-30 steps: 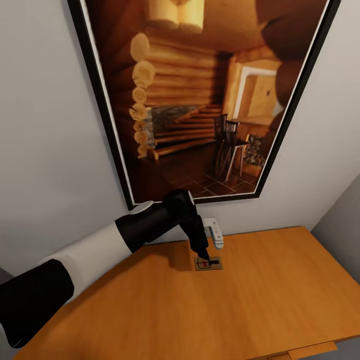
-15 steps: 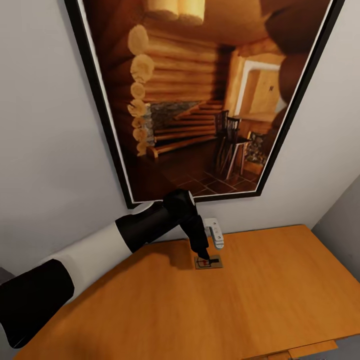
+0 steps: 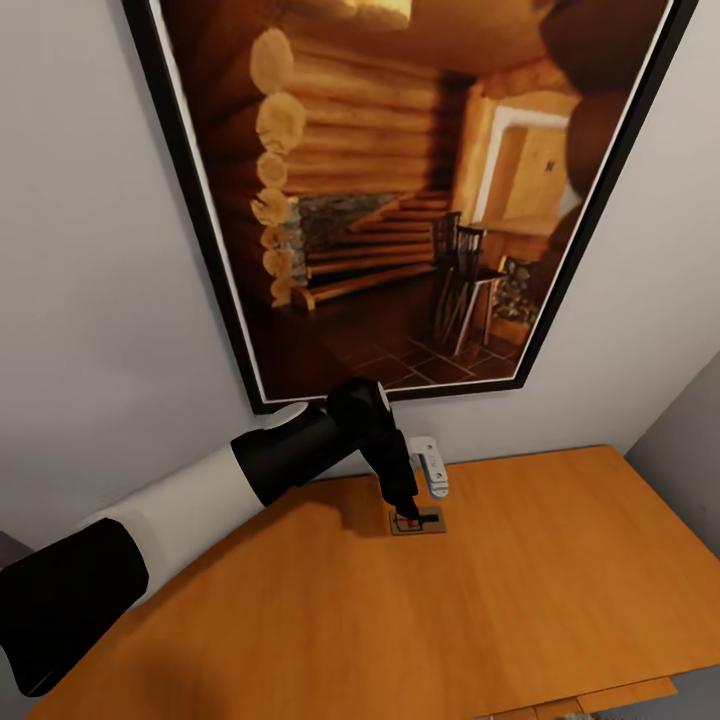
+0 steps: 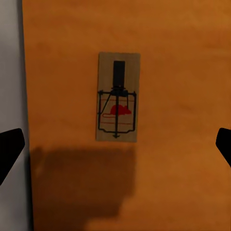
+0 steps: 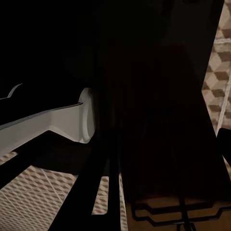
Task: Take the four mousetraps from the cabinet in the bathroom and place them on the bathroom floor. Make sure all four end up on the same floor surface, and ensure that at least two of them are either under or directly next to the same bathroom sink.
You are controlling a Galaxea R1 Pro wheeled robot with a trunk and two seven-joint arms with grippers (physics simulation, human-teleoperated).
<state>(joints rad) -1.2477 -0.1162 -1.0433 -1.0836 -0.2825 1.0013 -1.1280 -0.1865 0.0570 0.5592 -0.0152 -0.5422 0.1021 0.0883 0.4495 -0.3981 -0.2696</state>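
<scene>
Left gripper (image 4: pixel 115 144) spread wide, straddling the mousetrap (image 4: pixel 118 97), which lies flat on the cabinet (image 3: pixel 560 560) top near the wall. Arm unchanged over the last second; only the body moved. No grasp yet. Right gripper state: can't tell.

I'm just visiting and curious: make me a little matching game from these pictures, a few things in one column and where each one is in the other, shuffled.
Things:
1. mousetrap
2. framed picture
3. left gripper
4. cabinet

Places:
A. hanging on the grey wall
B. lying flat on the orange-brown wooden top
C. poised right above the trap, fingers spread
D. standing against the wall, beneath the picture

Pairs: 1-B, 2-A, 3-C, 4-D
</scene>
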